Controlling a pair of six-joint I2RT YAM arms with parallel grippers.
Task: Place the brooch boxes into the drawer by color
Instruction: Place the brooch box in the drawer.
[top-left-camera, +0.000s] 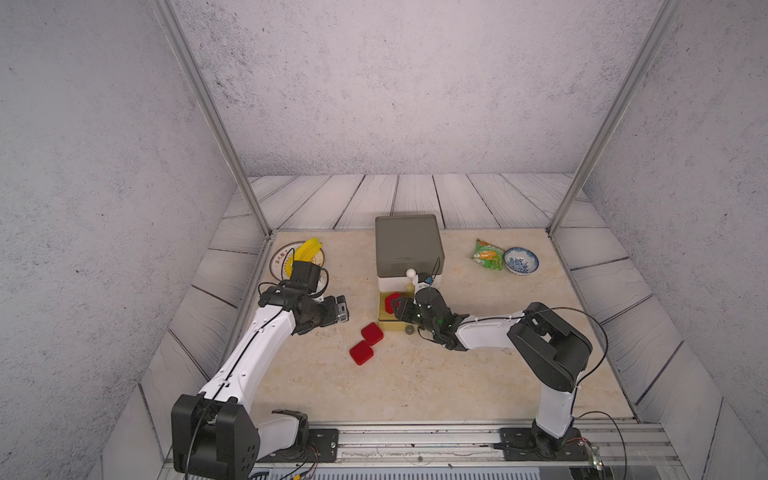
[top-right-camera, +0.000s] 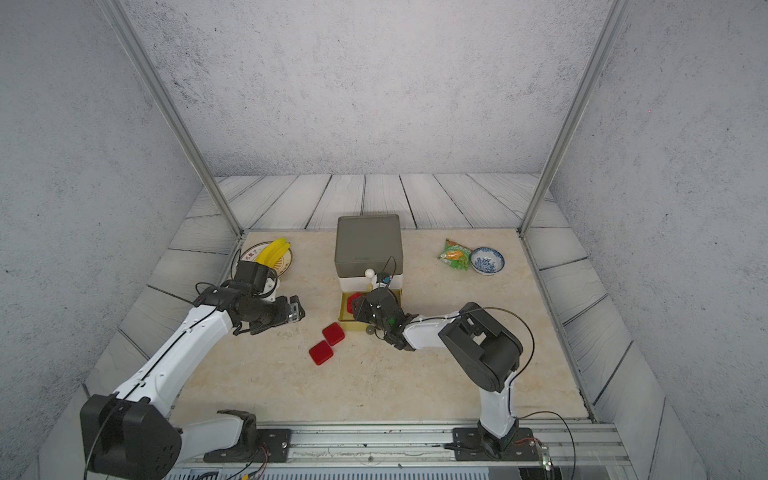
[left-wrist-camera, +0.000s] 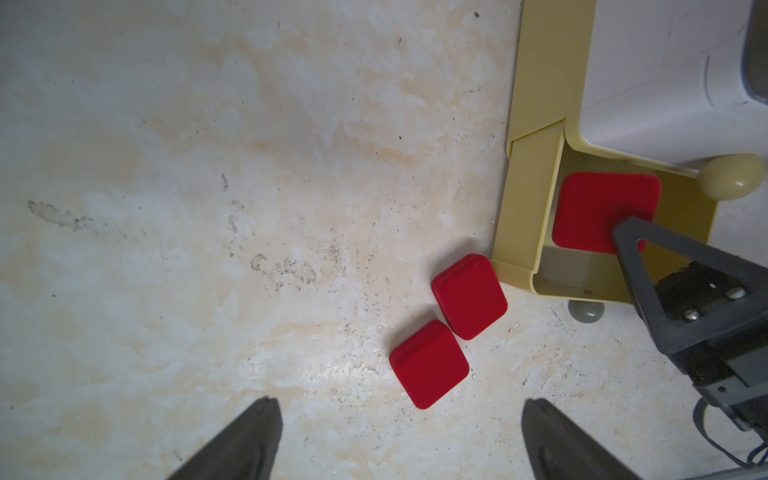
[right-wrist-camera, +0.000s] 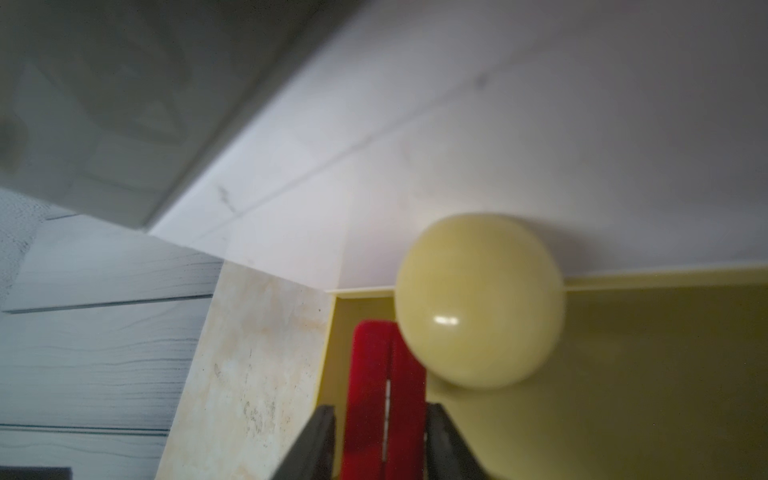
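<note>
Red velvety rounded-square brooch box (left-wrist-camera: 598, 208) sits broad face up in rear left corner of open yellow plastic drawer (left-wrist-camera: 525, 216), right gripper (right-wrist-camera: 380, 409) flanking it, grip unclear; left gripper (left-wrist-camera: 401, 401) wide; best open fully low, then back straight out.

At the middle of the worktop's (top-left-camera: 457, 374) far edge: drawer cabinet (top-left-camera: 409, 245). Bottom drawer (top-left-camera: 392, 325) pulled out toward the near edge, with first brooch box (top-left-camera: 390, 301) inside, by its left wall. On the worktop, just left of that drawer's front corner: second brooch box (top-left-camera: 372, 333), then third brooch box (top-left-camera: 361, 352) right beside it, nearer the near edge. In the far left corner: plate (top-left-camera: 277, 259), bananas (top-left-camera: 307, 249) on it. Toward the far right corner: snack bag (top-left-camera: 488, 254), bowl (top-left-camera: 521, 270) just right of it.
</note>
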